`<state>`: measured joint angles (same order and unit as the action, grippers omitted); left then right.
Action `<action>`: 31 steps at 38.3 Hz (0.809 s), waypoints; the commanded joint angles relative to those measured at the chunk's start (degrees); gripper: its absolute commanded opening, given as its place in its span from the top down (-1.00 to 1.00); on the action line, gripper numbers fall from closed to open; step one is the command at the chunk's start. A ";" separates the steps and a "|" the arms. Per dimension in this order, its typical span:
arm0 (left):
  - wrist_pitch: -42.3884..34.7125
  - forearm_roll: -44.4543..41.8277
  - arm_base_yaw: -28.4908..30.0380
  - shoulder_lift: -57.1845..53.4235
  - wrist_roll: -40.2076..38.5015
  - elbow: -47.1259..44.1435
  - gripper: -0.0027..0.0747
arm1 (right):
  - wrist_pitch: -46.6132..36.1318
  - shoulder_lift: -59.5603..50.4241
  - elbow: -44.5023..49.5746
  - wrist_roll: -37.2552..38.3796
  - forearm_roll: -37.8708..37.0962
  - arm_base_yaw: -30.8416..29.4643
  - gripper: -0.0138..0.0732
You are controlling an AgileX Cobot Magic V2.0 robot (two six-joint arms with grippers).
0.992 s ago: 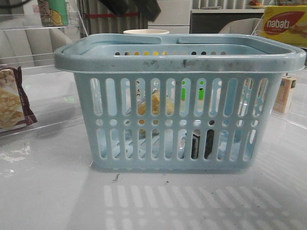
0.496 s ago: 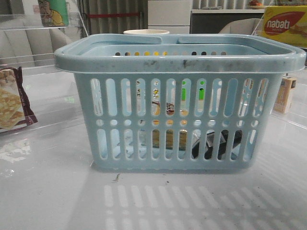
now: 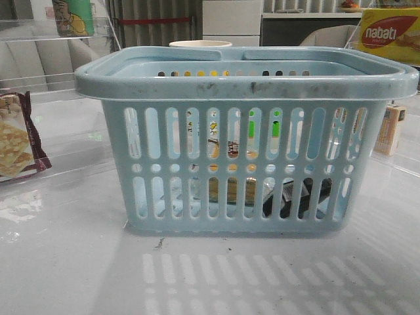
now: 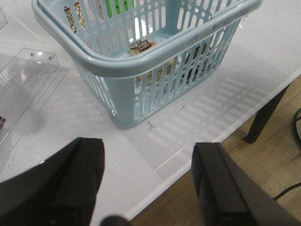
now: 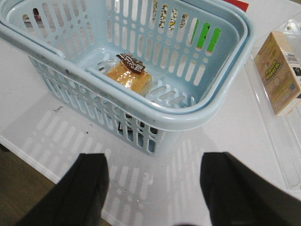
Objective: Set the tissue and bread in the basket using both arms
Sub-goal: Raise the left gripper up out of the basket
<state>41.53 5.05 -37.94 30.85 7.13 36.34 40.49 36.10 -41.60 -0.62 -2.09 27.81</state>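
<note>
The light blue basket (image 3: 246, 79) stands mid-table. The bread (image 3: 233, 190), a golden bun in a clear bag with a dark label, lies on the basket floor; it also shows in the right wrist view (image 5: 129, 77), and its label shows in the left wrist view (image 4: 140, 45). The black tissue pack (image 3: 295, 200) lies on the floor to the bread's right, seen through the slots. My left gripper (image 4: 148, 162) is open and empty, above the table's front edge outside the basket (image 4: 141, 61). My right gripper (image 5: 153, 181) is open and empty, outside the basket (image 5: 188, 117). Neither gripper shows in the front view.
A maroon-edged cracker pack (image 3: 16, 134) lies at the left. A small carton (image 3: 392, 129) stands at the right, also in the right wrist view (image 5: 281, 73). A yellow Nabati box (image 3: 390, 33) sits back right. A clear acrylic stand (image 4: 28, 75) is left of the basket. The table's front edge (image 4: 211, 141) is close.
One second ago dark arm parts hung above the basket and the bread sat higher inside. Now the arms are out of the front view, and bread and tissue lie on the floor.
</note>
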 commanded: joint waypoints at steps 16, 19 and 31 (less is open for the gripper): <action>-4.49 -1.00 -0.38 -0.14 -1.12 -0.33 -0.09 | 1.73 -0.05 -0.92 -0.46 -2.19 -0.04 -0.11; -4.49 -1.00 -0.38 -0.14 -1.12 -0.33 0.03 | 2.02 -0.05 -0.92 -0.46 -2.19 -0.04 0.14; -4.49 -3.64 -0.38 -0.14 -1.00 -0.33 0.69 | 2.21 -0.05 -0.92 -0.46 -2.19 -0.04 0.55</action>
<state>41.46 1.73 -37.94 30.48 6.70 34.39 46.12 36.10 -41.07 -0.62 -3.48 27.81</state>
